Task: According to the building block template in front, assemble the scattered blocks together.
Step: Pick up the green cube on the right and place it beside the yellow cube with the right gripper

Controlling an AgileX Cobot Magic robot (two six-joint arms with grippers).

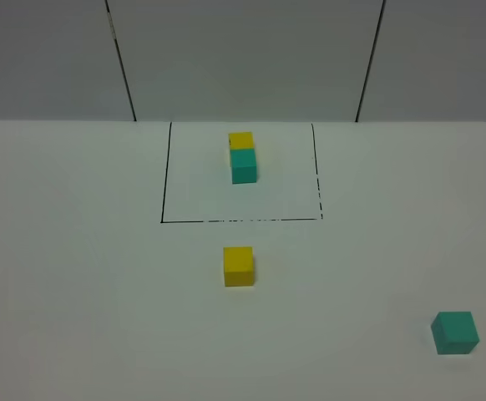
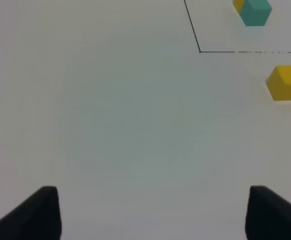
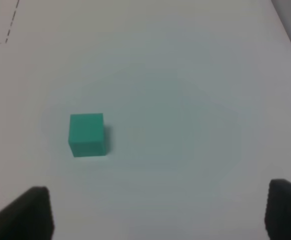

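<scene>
The building block template [image 1: 243,157] is a yellow cube with a teal-green cube touching its near face. Both are matte and unmarked, and they sit toward 12 o'clock inside a thin black-line rectangle [image 1: 165,180] whose near and right edges look broken. The loose yellow block [image 1: 238,266], of the same size, lies on the white worktop [image 1: 84,276] at 6 o'clock from the template, just outside the rectangle. The loose teal-green block [image 1: 455,332] lies well apart at 4 o'clock from the yellow one. The left tool [image 2: 154,212] and the right tool [image 3: 159,210] are both released, spread wide over bare worktop and grasping nothing.
</scene>
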